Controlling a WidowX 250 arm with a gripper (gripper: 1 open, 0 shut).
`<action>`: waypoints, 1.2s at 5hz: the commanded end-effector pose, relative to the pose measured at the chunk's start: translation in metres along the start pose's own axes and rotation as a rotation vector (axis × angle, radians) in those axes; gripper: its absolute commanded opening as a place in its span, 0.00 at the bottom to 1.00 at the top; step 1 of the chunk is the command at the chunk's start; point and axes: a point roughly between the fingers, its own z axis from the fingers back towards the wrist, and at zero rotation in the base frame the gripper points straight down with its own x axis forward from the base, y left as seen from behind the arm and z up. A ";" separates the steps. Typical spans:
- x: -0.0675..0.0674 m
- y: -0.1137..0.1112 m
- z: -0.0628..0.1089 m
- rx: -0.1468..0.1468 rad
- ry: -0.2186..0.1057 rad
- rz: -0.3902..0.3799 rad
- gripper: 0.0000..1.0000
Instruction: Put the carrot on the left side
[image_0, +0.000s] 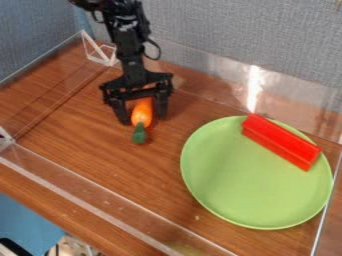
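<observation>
Surface: brown wood-grain tabletop (80, 125) with clear plastic walls (267, 85) around it, and a grey-blue wall behind.
Fingers: two black fingers (115, 106) are spread wide and point down to the table.
Gripper: the gripper (138, 108) stands over the thick part of the carrot, with one finger on each side; I cannot tell if they touch it.
Carrot: the carrot (140, 121) lies on the wood, a little left of the middle, clear of the plate's left rim.
Carrot axis: the long axis runs from far to near, slightly tilted; the green stub (138, 134) points to the near side, and the orange part lies under the gripper.
Arm: the black arm (127, 40) rises from the gripper to the far left.
Plate: the round light-green plate (247, 185) sits at the right.
Block: a red block (281, 140) lies on the far right part of the plate.
</observation>
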 end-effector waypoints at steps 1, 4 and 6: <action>-0.002 -0.014 0.006 -0.003 -0.035 0.021 1.00; 0.001 -0.021 0.004 0.015 -0.037 0.225 1.00; 0.001 -0.019 0.004 0.039 -0.040 0.381 1.00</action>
